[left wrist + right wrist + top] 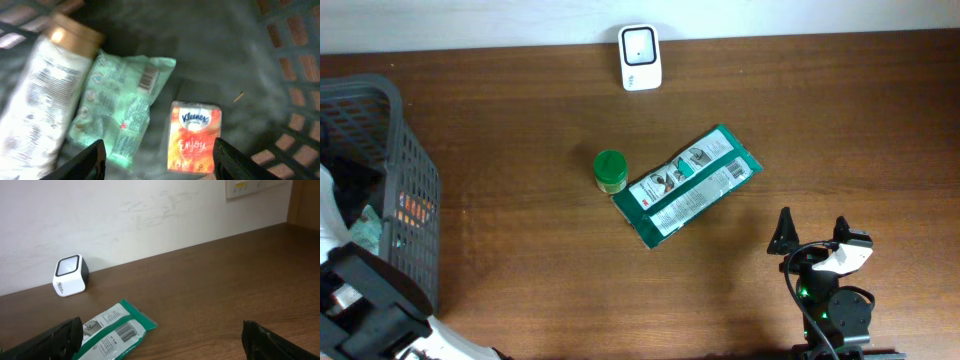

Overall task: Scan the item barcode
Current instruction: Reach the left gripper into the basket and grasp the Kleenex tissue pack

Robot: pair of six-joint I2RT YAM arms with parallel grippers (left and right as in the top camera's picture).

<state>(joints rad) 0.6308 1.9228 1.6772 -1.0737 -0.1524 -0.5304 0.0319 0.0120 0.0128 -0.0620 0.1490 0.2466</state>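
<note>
In the left wrist view my left gripper (pixel 157 160) hangs open inside the basket (pixel 295 75). An orange Kleenex tissue pack (pixel 194 135) lies between its fingers, close to the right one. A pale green packet (pixel 120 110) with a barcode lies by the left finger. A white barcode scanner (pixel 640 57) stands at the table's far edge. A green and white flat package (pixel 688 185) lies mid-table, its barcode facing up (pixel 127 331). My right gripper (pixel 813 232) rests wide open and empty near the front edge, to the right of that package.
A dark mesh basket (pixel 405 190) stands at the table's left edge, with my left arm (pixel 360 310) reaching into it. A white bottle with a gold cap (pixel 40 95) lies in the basket. A small green-lidded jar (pixel 610 170) stands left of the flat package.
</note>
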